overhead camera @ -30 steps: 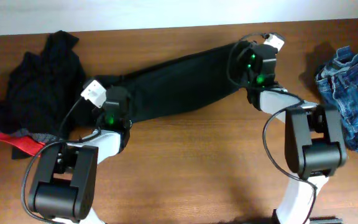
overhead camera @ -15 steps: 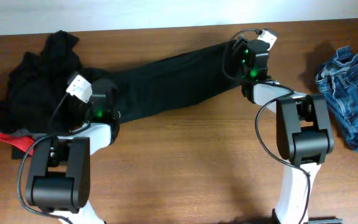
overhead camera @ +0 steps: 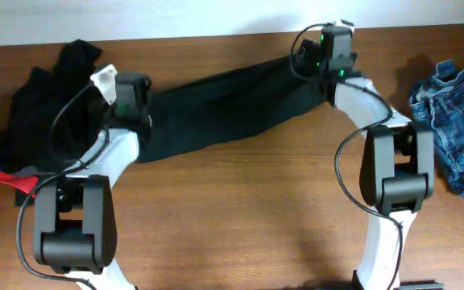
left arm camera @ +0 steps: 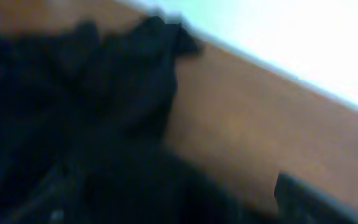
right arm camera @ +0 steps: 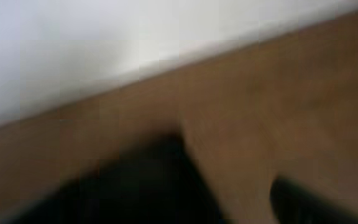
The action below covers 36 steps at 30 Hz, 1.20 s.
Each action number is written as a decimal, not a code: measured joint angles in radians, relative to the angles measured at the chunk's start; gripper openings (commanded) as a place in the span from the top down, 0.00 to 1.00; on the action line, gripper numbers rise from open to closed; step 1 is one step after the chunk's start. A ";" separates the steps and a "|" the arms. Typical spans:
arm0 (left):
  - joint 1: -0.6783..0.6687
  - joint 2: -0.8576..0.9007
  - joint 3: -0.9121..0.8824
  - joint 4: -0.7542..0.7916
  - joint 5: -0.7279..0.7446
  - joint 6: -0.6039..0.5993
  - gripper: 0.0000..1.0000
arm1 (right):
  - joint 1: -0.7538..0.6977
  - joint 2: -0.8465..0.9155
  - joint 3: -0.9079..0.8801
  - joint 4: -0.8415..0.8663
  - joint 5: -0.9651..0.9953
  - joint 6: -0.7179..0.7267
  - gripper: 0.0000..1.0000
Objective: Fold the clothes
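Both wrist views were strongly blurred. In the left wrist view we could make out only black cloth in the left half, brown table beside it, a white surface at the upper right, and a dark shape in the lower right corner, cut off by the edge. The right wrist view gave a dark patch at the bottom centre on the wood and another dark shape at the lower right.

From overhead, the left gripper stood over the left end of the long black trousers, and the right gripper over their right end, at the upper edge of the table. The fingers of both were spread wide, not pressed together or pinching the cloth.

We counted two arms and one pair of black trousers stretched across the upper middle. One black heap lay at the upper left; how many garments were in it we could not tell. One red-and-grey edge showed below the heap. One pair of blue jeans lay at the right, partly cut off by the frame.
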 measured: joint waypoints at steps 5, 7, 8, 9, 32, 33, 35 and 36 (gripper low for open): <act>0.000 0.000 0.211 -0.349 0.107 0.036 0.01 | -0.018 -0.017 0.245 -0.346 -0.079 -0.049 0.01; 0.000 0.000 0.293 -0.475 0.164 0.049 0.07 | -0.039 -0.037 0.337 -0.462 -0.154 -0.101 0.01; 0.000 0.000 0.317 -0.520 0.189 0.055 0.21 | -0.043 -0.043 0.356 -0.491 -0.178 -0.121 0.00; -0.002 0.000 0.332 -0.560 0.219 0.058 0.40 | -0.050 -0.053 0.373 -0.531 -0.215 -0.151 0.02; -0.080 0.127 0.325 -0.697 0.332 0.090 0.99 | 0.127 0.021 0.382 -0.655 -0.333 -0.378 0.89; -0.080 0.146 0.324 -0.663 0.332 0.103 0.99 | 0.130 0.032 0.381 -0.655 -0.333 -0.378 0.89; -0.080 0.175 0.320 -0.577 0.332 0.127 0.99 | 0.135 0.042 0.381 -0.656 -0.332 -0.382 0.89; -0.080 0.185 0.318 -0.523 0.332 0.136 0.99 | 0.137 0.042 0.381 -0.655 -0.333 -0.383 0.88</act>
